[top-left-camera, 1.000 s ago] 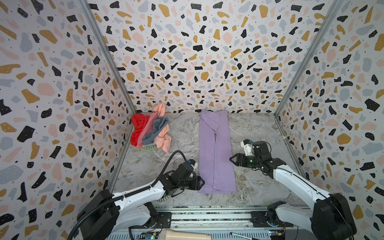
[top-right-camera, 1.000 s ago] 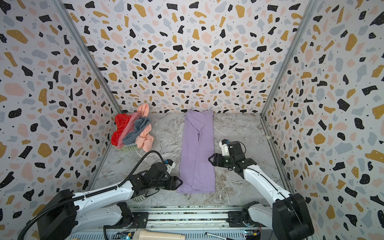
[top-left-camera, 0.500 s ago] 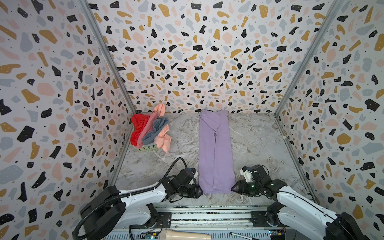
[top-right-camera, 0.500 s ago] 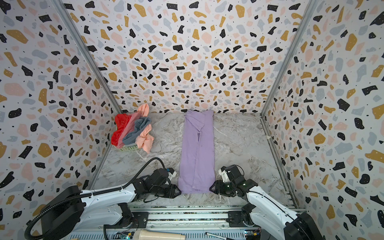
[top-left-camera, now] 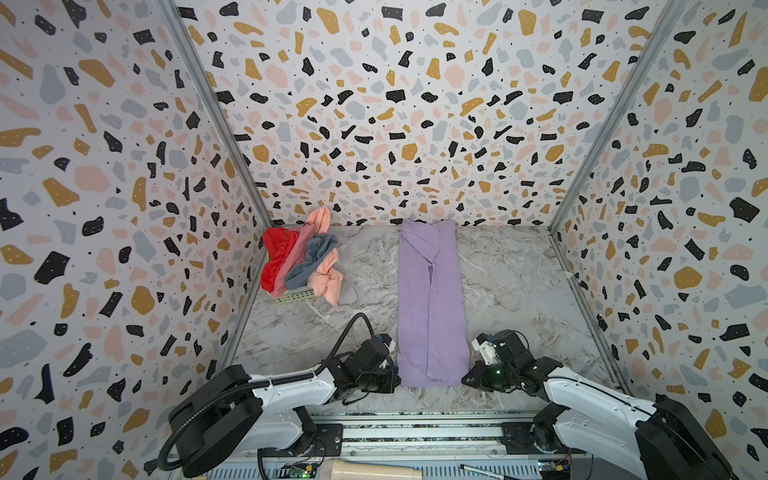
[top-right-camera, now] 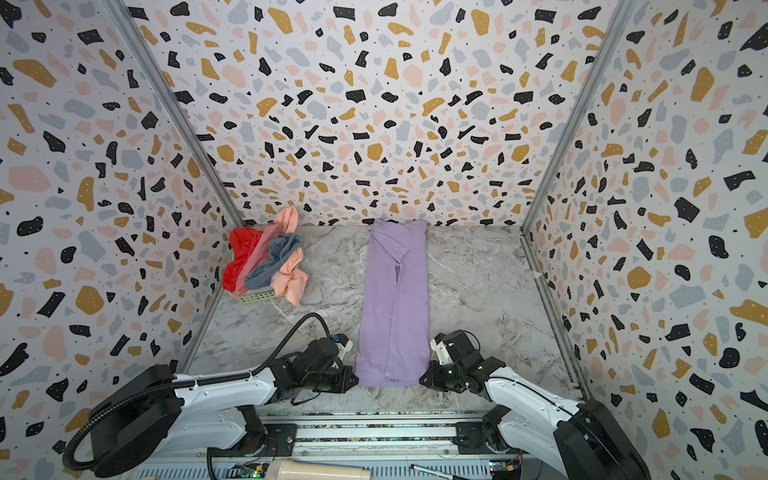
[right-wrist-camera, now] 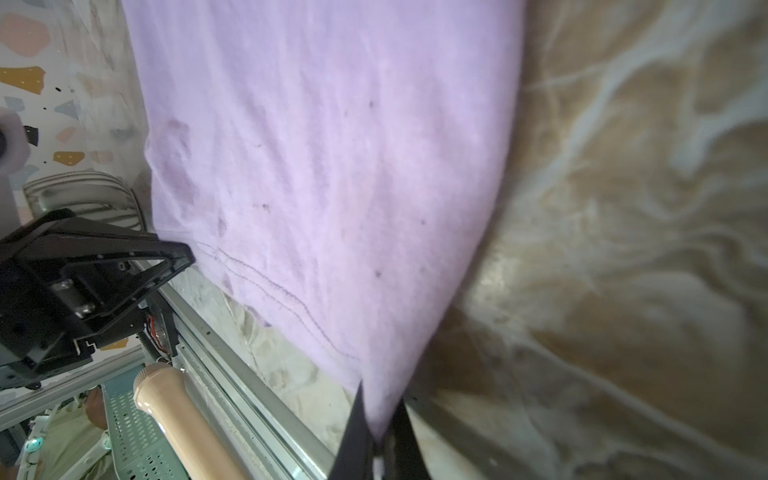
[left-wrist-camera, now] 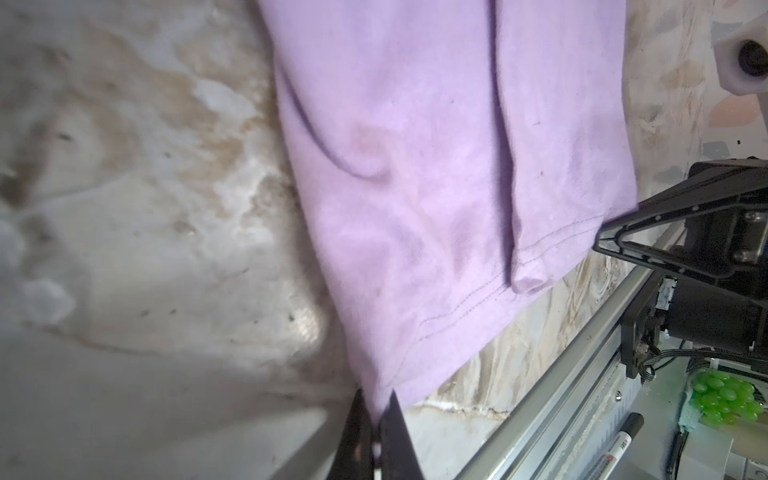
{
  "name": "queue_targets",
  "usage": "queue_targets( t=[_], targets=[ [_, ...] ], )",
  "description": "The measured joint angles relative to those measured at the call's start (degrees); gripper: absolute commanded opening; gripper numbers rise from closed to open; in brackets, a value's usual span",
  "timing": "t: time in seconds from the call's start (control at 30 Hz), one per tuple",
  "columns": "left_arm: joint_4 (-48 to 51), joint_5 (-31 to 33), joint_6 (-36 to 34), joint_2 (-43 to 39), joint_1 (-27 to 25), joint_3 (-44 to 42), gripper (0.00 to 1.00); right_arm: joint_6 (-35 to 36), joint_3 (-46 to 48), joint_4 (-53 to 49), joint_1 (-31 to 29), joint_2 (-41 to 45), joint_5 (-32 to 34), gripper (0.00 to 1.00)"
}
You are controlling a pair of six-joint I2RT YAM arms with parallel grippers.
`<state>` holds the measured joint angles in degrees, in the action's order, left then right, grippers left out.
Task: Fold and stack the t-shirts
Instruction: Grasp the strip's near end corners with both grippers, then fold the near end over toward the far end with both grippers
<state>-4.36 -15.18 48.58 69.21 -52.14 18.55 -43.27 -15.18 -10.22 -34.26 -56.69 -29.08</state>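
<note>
**Lilac shirt folded to a strip; crosswise folds and four shirts left**

The long lilac cloth t-shirt (top-left-camera: 432, 299) lies flat down the middle of the grey marbled worktop (top-left-camera: 511, 282). Its sides and sleeves are turned in, so it forms a narrow strip running from the back wall to the near edge. The left claw (top-left-camera: 397, 381) and the right claw (top-left-camera: 465, 380) sit at the strip's two near corners, each closed on the hem. By this showing the shirt is about half folded: the crosswise folds are left, and no stack exists yet. The red shirt (top-left-camera: 276, 257), dusty pink shirt (top-left-camera: 297, 253), grey-blue shirt (top-left-camera: 313, 259) and peach shirt (top-left-camera: 329, 280) are heaped unfolded in a small pale slotted basket (top-left-camera: 297, 296). The basket sits at the far left corner, well apart from the strip.

Both top views give the whole layout but hide the fingertips under the claw bodies. The left wrist view shows dark fingers (left-wrist-camera: 357, 436) nipping a thin corner of cloth below the stitched hem. The right wrist view shows fingers (right-wrist-camera: 353, 424) pinching the opposite corner likewise. Neither wrist view takes in the heap.
</note>
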Motion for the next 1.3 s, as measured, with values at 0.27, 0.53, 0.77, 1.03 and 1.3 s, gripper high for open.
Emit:
queue_targets(
  t=[0.27, 0.53, 0.77, 1.03, 1.3],
  targets=[
    [6.21, 0.24, 2.75, -12.63, -5.53, 0.57, 0.00, -0.68, -6.25, -9.22, -5.42, 9.40, 2.10, 0.00],
    [11.65, 4.63, -2.86, -8.22, -1.05, 13.81, 0.00, 1.92, -20.15, -6.56, -3.76, 1.70, 8.46, 0.00],
    [12.09, 3.23, -12.50, 6.60, 12.61, 26.16, 0.00, 5.77, -27.45, 2.45, 6.36, -12.96, 8.85, 0.00],
    [11.65, -2.32, -21.03, 26.82, 22.67, 45.66, 0.00, 10.75, -41.33, 9.84, 14.43, -34.47, 4.39, 0.00],
    [12.28, -6.60, -23.98, 43.50, 27.02, 59.56, 0.00, 11.85, -52.92, 12.41, 18.53, -51.17, 0.07, 0.00]
  ],
)
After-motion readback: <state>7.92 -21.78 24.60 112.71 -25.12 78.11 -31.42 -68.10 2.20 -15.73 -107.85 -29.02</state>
